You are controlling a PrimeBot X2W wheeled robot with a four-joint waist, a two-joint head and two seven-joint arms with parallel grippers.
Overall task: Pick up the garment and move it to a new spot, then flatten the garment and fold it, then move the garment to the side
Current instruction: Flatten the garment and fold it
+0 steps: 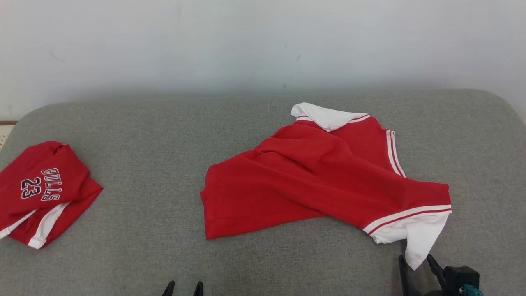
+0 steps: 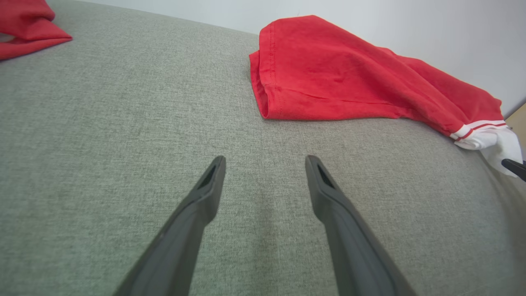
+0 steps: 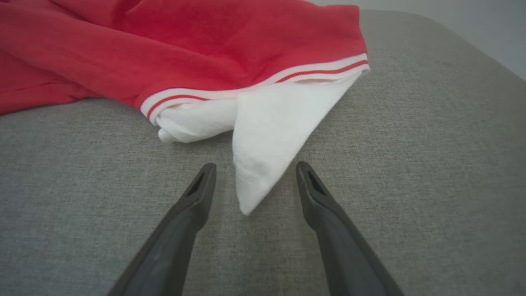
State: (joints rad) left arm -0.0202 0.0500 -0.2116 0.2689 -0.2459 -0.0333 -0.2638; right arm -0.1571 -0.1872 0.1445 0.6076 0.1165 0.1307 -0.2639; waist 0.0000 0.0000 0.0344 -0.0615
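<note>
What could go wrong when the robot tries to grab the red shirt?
1. The right gripper is open around just the tip of the white sleeve. Pinching so little cloth, it might slip out.
2. Lifted by that one sleeve, the shirt would probably hang bunched up, not flat.
3. The left gripper is open over bare cushion, apart from the shirt, so it can't help from there.

Support: grey fabric-covered surface, rounded corners.
Centre-right load: red shirt with white striped sleeves, rumpled, lying directly on the fabric.
Left load: folded red BULLS 23 jersey, well apart.
</note>
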